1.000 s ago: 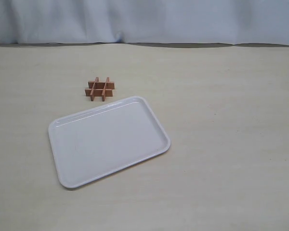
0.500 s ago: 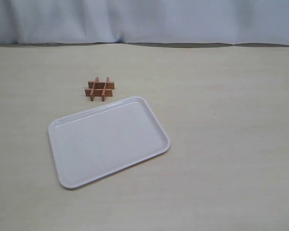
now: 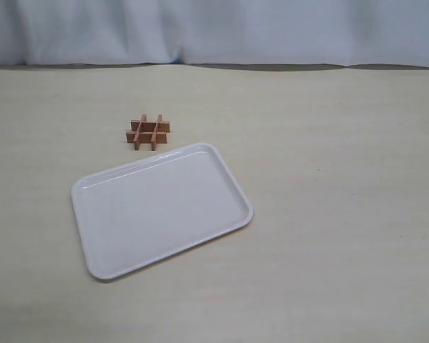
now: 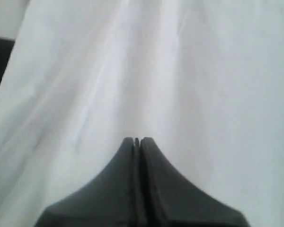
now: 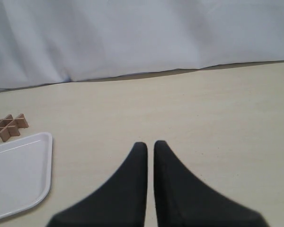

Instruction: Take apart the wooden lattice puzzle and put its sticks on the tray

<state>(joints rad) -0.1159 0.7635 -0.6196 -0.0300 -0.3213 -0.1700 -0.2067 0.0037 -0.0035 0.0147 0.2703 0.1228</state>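
Note:
The wooden lattice puzzle (image 3: pixel 148 132) sits assembled on the table, its four reddish-brown sticks interlocked in a hash shape, just beyond the far edge of the tray (image 3: pixel 93 196). The white tray lies empty and slightly turned. In the right wrist view the puzzle (image 5: pixel 7 126) and a corner of the tray (image 5: pixel 43 165) show off to one side. My right gripper (image 5: pixel 150 144) is shut and empty above bare table. My left gripper (image 4: pixel 137 140) is shut and empty, facing white cloth. Neither arm appears in the exterior view.
A white cloth backdrop (image 3: pixel 214 32) hangs along the far edge of the beige table (image 3: pixel 343 200). In the left wrist view the cloth (image 4: pixel 180 71) fills almost everything.

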